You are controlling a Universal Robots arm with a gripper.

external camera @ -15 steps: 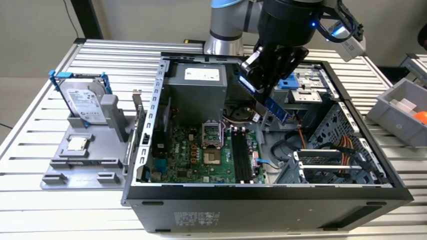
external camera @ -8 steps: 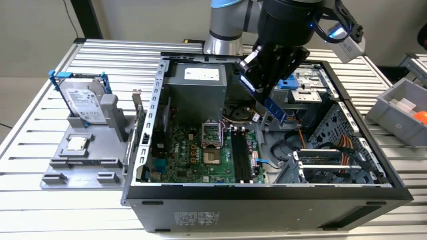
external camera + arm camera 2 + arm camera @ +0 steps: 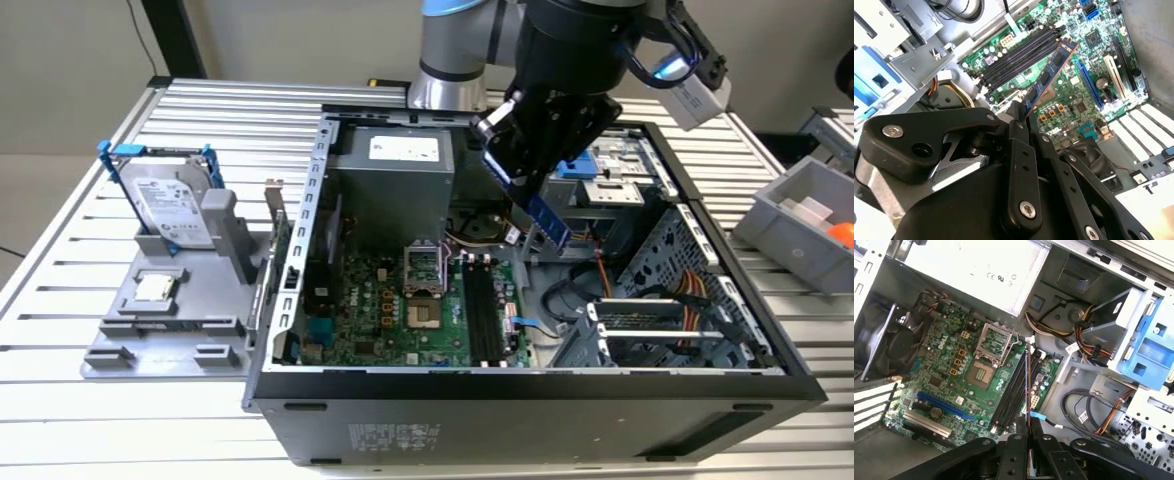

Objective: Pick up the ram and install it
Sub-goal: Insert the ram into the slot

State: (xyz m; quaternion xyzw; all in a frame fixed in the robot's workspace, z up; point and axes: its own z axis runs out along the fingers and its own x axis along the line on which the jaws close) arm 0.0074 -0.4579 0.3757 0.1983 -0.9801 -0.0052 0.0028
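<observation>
While tool grips ram, it hangs tilted above motherboard inside case.

I see open air above the memory slots, lower middle of the exterior view. The ram, pinched in my gripper, hangs tilted over them. The power supply rises close on the exterior view's left. The drive cage and cables crowd the right. The case wall bounds the bay along the lower frame.
</observation>
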